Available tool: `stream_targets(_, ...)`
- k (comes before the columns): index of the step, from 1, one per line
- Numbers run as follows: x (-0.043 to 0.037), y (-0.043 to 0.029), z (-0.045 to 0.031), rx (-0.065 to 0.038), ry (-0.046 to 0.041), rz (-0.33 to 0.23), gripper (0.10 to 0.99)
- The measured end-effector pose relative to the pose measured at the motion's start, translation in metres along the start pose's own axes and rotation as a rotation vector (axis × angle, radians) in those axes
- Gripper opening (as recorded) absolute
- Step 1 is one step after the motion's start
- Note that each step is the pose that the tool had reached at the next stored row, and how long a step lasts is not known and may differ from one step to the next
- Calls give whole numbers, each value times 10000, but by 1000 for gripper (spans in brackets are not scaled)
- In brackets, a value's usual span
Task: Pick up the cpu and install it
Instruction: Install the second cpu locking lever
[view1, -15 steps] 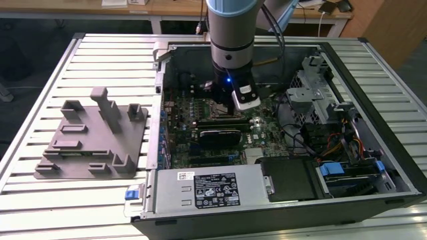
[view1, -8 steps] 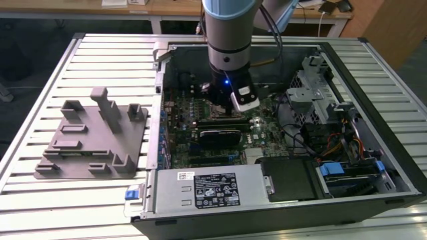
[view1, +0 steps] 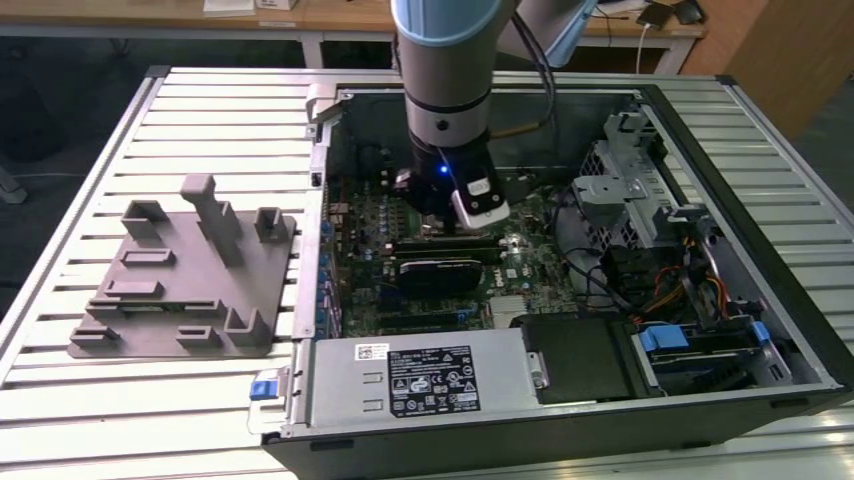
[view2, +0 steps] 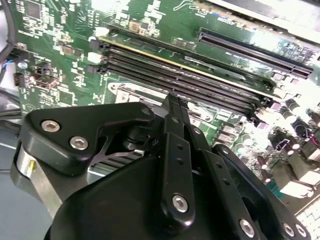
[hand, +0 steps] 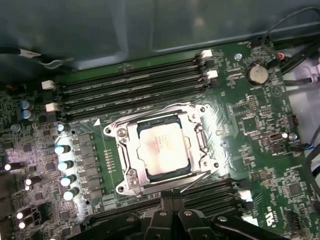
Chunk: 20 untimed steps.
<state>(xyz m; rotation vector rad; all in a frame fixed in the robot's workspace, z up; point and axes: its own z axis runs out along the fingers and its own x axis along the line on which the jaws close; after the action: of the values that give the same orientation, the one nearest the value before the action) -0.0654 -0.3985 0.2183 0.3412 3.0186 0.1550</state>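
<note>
Centrally in the first wrist view, the cpu (hand: 162, 150) sits in its socket (hand: 162, 150); the claw (hand: 172, 200), closed and empty, hovers just below.

Silvery, perhaps pinkish cpu (hand: 161, 151); green motherboard (hand: 250, 115).

RAM slots (hand: 135, 87) flank socket (hand: 160, 150).

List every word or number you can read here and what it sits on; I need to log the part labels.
Large white label on the grey metal power supply box: print too small to read.
Small white sticker beside it: too small to read.
Silver square cpu lying in its socket: markings too faint to read.
White printing on the green motherboard: blurred, unreadable.
Nothing can be quoted.
</note>
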Motion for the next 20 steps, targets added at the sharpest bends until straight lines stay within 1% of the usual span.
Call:
stream_targets(8,85,-38,39,-33,15,-57,106)
stream_targets(9,91,-42,43,-60,23,-63,106)
stream_targets(13,104,-64,60,-222,61,-91,106)
stream_targets(15,119,-74,67,-277,74,-103,106)
stream_targets(20,160,-96,81,-327,88,-128,106)
